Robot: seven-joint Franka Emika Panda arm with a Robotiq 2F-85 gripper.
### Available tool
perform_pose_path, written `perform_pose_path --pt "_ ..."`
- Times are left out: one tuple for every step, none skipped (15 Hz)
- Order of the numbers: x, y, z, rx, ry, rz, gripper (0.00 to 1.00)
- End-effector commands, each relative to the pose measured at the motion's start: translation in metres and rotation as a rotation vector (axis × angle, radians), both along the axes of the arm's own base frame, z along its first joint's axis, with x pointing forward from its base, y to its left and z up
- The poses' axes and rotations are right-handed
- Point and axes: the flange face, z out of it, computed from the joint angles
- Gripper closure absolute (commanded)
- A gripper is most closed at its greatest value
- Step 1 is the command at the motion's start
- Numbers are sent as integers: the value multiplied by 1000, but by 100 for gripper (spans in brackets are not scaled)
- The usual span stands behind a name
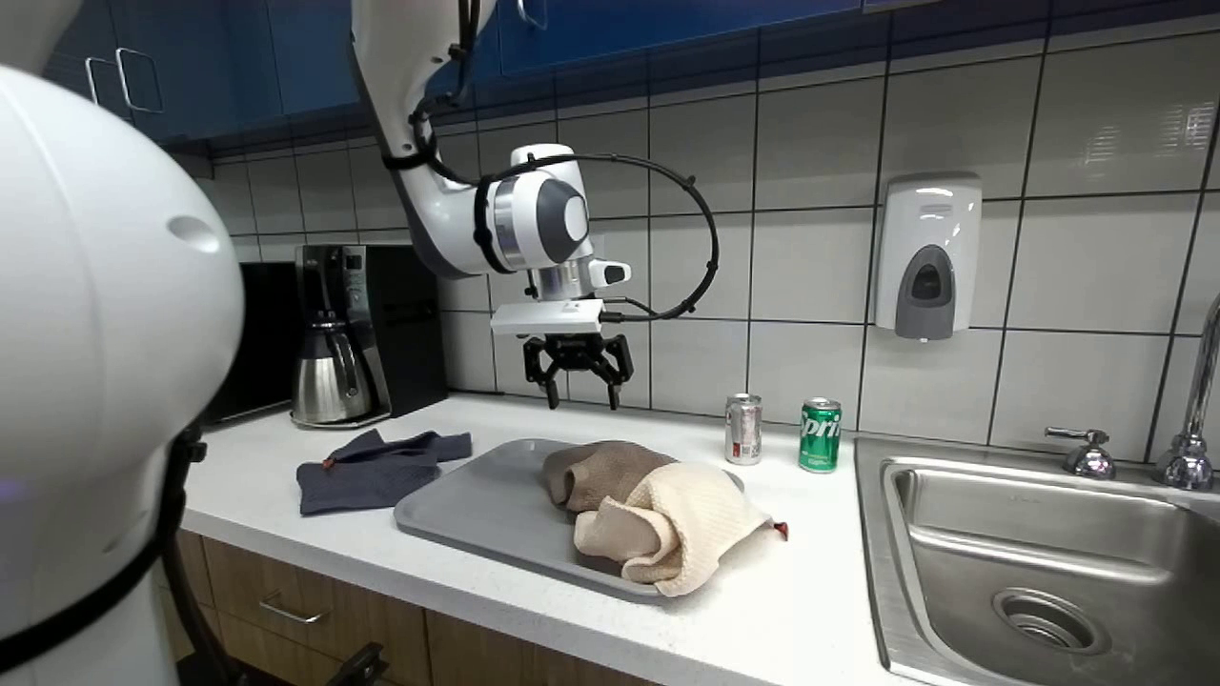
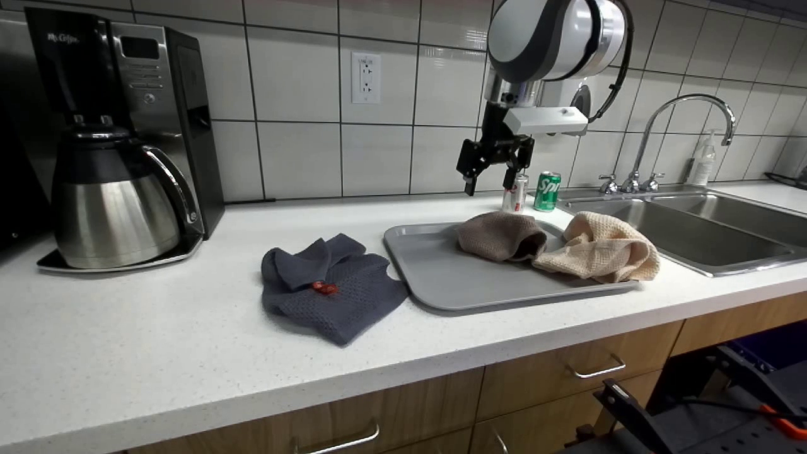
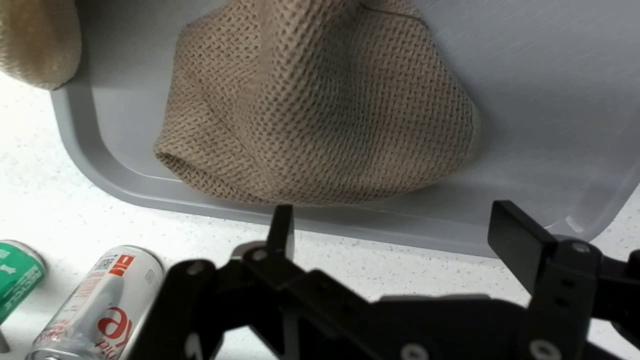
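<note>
Gray tray [image 2: 441, 271]: flat on the worktop [image 2: 157, 328]; landmark for the places below.
Jaws: spread wide, nothing between them; hanging well above the tray's rear rim, toward the tiled wall [image 1: 705, 248], pointing down.
Brown cloth [image 3: 320, 115]: one, crumpled, on the tray; nearest item to the jaws, below them and, in the wrist view, inward of the fingers [image 3: 520, 245]; untouched.
Lie: a heap, no clear long axis; the opening between the fingers runs roughly along the tray's rear rim.
Cream cloth [image 1: 705, 514]: one, bunched over the tray's sink-side end.
Dark blue cloth [image 2: 334, 296]: one, rumpled, just beside the tray's opposite end.
Silver can [image 1: 743, 433], green can [image 1: 820, 436]: upright behind the tray.
Sink [image 1: 888, 553]: beyond the tray's cream-cloth end.
</note>
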Motion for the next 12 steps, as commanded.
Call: perform_pose_path --pt "-2 12 7 -5 -15 23 0" --pt "-3 15 7 -6 -15 33 0" --pt "-3 20 7 -8 -16 45 0" --pt "-3 24 7 -9 -15 60 0" --pt "-4 30 6 -11 -12 78 0" --pt "-4 35 6 -12 -9 94 0" --pt "-5 41 5 -13 -7 112 0" --pt "-5 45 4 -14 -6 127 0" --pt "-5 51 5 -14 -5 143 0" --pt "-5 56 5 -15 -7 160 0" --pt "-5 62 6 -13 -7 179 0" --pt "-6 66 6 -13 -7 200 0"
